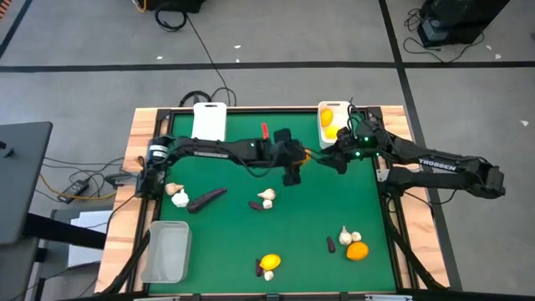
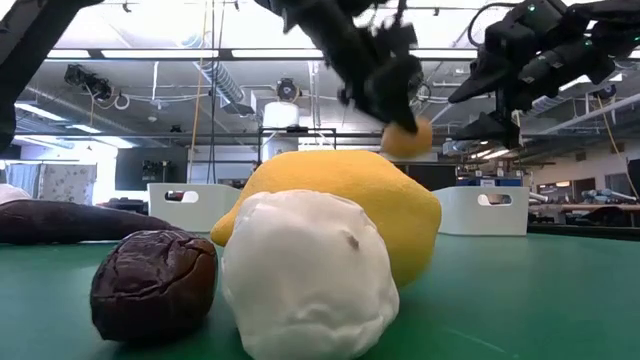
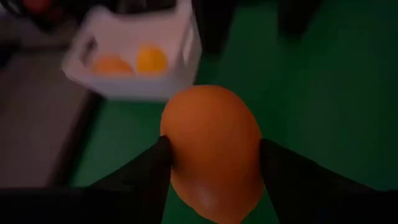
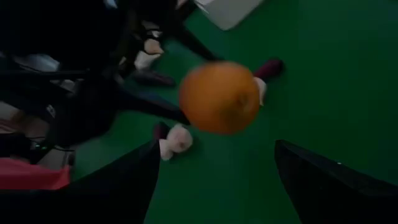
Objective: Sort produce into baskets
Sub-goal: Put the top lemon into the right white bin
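Garlic bulb (image 2: 305, 270) sits closest to the low camera, touching a yellow citrus (image 2: 345, 205) behind it and a dark wrinkled eggplant piece (image 2: 155, 283) beside it, all on the green surface (image 1: 318, 209).

Step in hand, by my reading: an orange fruit (image 3: 211, 149) is being passed between the arms, or carried toward the white basket (image 1: 331, 117) at the far right corner. Left tool (image 3: 214, 171) has the orange between its two fingers, seen clearly in its wrist view. In the low view the fruit hangs in the air under that tool, well above the surface. Right tool (image 4: 217, 180) stands wide with nothing in it, its fingers spread below the orange and apart from it.

White basket already holds two citrus, one yellow, one orange. A second white basket (image 1: 210, 120) stands at the far edge left of middle; a clear basket (image 1: 165, 251) at the near left corner.

Next move calls for: either the right tool closes round the orange before the left lets go, or the left carries on to the citrus basket. Cannot tell which.

Remaining on the surface: a long eggplant (image 1: 207, 199), garlic clusters, an orange (image 1: 357, 251) near right.
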`<act>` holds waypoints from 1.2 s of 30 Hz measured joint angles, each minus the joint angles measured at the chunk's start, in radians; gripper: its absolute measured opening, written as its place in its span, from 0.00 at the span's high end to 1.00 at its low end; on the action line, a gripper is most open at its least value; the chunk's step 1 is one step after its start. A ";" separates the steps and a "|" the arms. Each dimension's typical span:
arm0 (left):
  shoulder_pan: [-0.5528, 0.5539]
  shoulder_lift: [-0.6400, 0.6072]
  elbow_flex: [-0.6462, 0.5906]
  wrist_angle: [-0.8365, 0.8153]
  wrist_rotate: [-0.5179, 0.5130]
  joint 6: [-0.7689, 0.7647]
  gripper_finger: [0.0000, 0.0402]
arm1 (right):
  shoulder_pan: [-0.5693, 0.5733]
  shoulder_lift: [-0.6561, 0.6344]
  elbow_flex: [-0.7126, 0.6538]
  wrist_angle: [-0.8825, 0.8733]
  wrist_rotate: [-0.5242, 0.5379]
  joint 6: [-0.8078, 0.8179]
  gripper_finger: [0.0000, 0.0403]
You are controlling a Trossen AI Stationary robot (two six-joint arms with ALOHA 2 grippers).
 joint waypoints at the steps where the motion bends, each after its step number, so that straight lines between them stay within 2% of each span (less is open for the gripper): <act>1: 0.000 -0.011 0.001 0.022 0.001 0.011 0.43 | 0.000 0.000 0.000 0.014 -0.009 0.003 0.19; 7: 0.004 -0.019 0.001 0.082 0.027 0.077 0.43 | 0.000 0.000 0.000 0.120 -0.016 0.044 0.19; 15: 0.004 -0.011 0.001 0.214 0.084 0.084 0.43 | 0.015 0.033 0.000 0.147 -0.008 0.051 0.20; 18: 0.004 -0.011 0.001 0.216 0.091 0.084 0.43 | 0.031 0.044 0.000 0.166 0.013 0.060 0.24; 23: 0.004 -0.011 0.000 0.213 0.073 0.079 0.42 | 0.041 0.044 0.000 0.176 0.023 0.076 0.39; 29: 0.008 -0.011 0.001 0.184 0.045 0.015 0.34 | 0.032 0.046 0.006 0.165 0.026 0.079 0.40; 32: 0.024 -0.012 -0.001 0.085 0.053 -0.019 0.28 | 0.003 0.046 0.054 0.072 0.087 0.048 0.40; 36: 0.051 -0.012 -0.067 0.086 0.160 -0.067 0.22 | -0.050 0.051 0.154 -0.169 0.286 -0.072 0.40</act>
